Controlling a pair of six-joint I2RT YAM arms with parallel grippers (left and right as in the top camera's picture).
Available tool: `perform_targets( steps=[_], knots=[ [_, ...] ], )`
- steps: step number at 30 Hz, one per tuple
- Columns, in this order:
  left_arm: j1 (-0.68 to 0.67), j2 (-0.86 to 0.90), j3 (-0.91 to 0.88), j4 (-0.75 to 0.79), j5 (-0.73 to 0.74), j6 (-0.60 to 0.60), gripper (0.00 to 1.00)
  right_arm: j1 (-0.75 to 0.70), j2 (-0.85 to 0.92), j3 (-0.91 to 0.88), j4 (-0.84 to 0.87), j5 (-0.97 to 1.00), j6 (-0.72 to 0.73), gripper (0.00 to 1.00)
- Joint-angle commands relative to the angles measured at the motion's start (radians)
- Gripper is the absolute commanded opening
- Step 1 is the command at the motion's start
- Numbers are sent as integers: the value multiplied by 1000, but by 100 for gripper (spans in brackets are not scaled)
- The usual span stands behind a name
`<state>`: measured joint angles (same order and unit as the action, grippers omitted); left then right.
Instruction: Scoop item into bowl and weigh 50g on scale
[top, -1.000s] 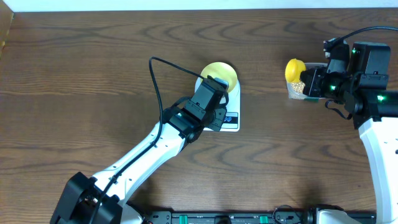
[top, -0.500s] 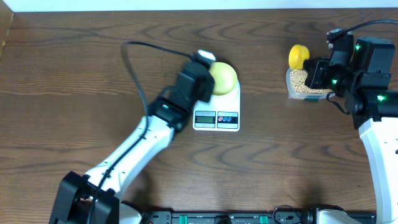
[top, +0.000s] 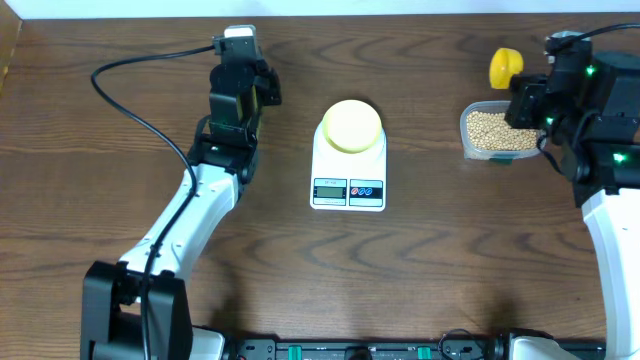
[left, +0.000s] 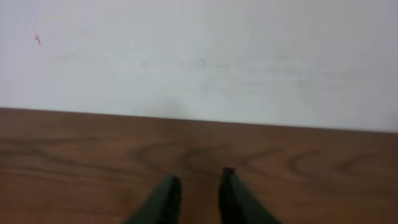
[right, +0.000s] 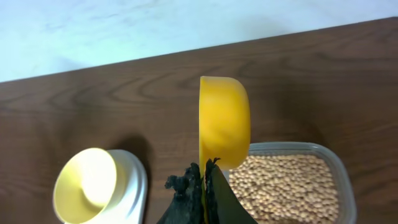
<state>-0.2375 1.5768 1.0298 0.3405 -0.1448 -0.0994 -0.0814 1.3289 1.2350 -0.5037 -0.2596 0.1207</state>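
The pale yellow-green bowl (top: 351, 125) stands on the white scale (top: 348, 190) at the table's middle; the right wrist view shows the bowl (right: 87, 183) with nothing in it. Tan beans (top: 490, 130) fill a clear container (top: 497, 157) at the right. My right gripper (top: 524, 92) is shut on the handle of a yellow scoop (top: 506, 66), held on edge above the beans (right: 280, 186). My left gripper (top: 238, 42) is at the far left back, well away from the scale. In its wrist view its jaws (left: 198, 186) stand slightly apart with nothing between them.
A white wall runs behind the table's back edge (left: 199, 118), close in front of the left gripper. A black cable (top: 140, 90) loops from the left arm over the wood. Bare wood separates the scale from the container.
My left arm has swung from the scale to the back left, leaving the bowl on the platform, and its jaws have parted. The right gripper has carried the scoop up and to the right.
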Motion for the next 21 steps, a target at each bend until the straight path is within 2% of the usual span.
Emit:
perform_targets(
  steps=[1,2,3,15,21],
  knots=[
    [-16,10,31,5,-14,-7,36,-23,-1,12,3,18,-14,1],
    [-20,11,31,5,-14,-7,53,-27,-1,12,3,18,-14,1],
    [-26,11,31,1,-14,-7,97,-31,-1,12,3,17,-14,1],
    [-94,11,31,-78,-13,-7,98,-34,-1,12,-11,13,-14,1],
    [-169,-25,31,-229,-13,-7,98,-34,-1,12,-13,-26,-14,1]
  ],
)
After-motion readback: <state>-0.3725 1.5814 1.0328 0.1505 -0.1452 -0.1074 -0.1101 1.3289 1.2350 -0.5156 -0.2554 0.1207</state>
